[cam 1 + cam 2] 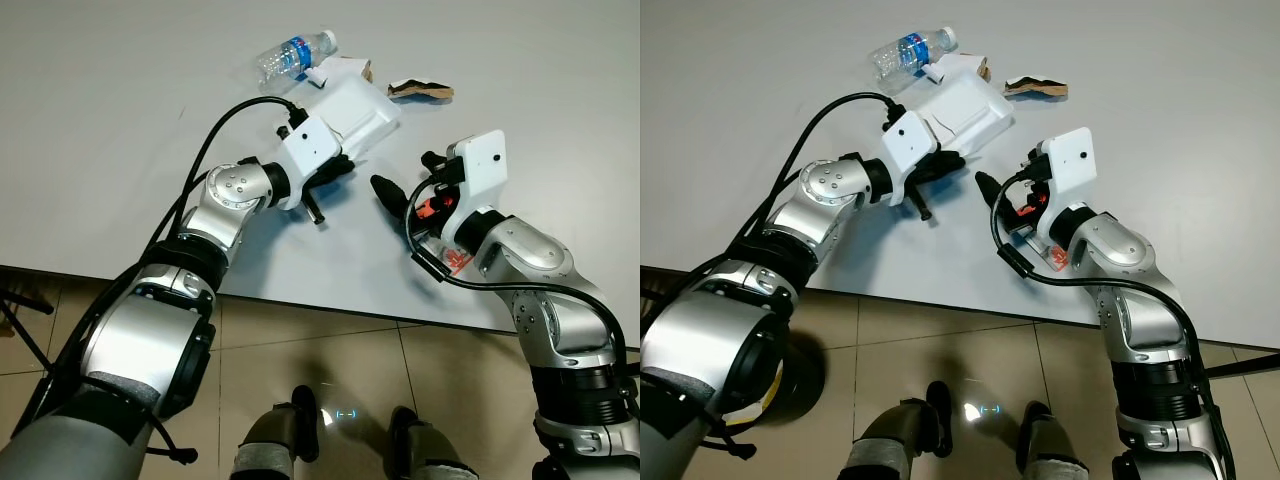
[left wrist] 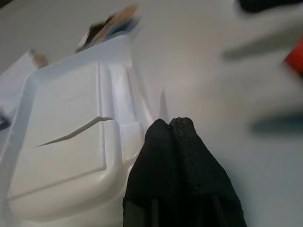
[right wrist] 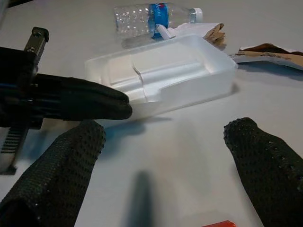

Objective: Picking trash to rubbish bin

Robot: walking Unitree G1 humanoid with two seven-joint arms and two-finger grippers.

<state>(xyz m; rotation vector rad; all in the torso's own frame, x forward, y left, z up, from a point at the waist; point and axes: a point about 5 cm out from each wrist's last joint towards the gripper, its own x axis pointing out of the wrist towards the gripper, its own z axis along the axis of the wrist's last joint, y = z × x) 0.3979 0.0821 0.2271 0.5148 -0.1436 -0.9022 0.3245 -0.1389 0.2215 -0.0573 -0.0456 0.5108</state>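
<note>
Grey bench (image 1: 120, 120) fills most of our head views, with tan floor tiles at its near edge. From the left eye view, we see a white plastic tray (image 1: 362, 108) lying near the middle of the bench, its long axis running diagonally away from us toward our right. Beyond it lie a clear water bottle (image 1: 293, 55) with a blue label, a scrap of white paper just beside it, and a torn brown wrapper (image 1: 420, 90) a little apart on the right. Our left claw (image 1: 335, 167) sits at the tray's near end, gripping it. Our right claw (image 1: 390, 193) hovers near the tray's near right side, a short way off.

The right eye view shows the same layout: the left arm is the nearer one to the tray.

Through the left wrist view, the two black fingertips (image 2: 182, 142) are pressed together, gripping the tray's outer wall (image 2: 125, 142) between them.

Through the right wrist view, our right claw's fingers (image 3: 71, 156) stand wide apart and empty, with the tray straight ahead, lying crosswise. The left claw's fingers reach in from the side to its near corner.

We judge the tray is the next piece to lift.
</note>
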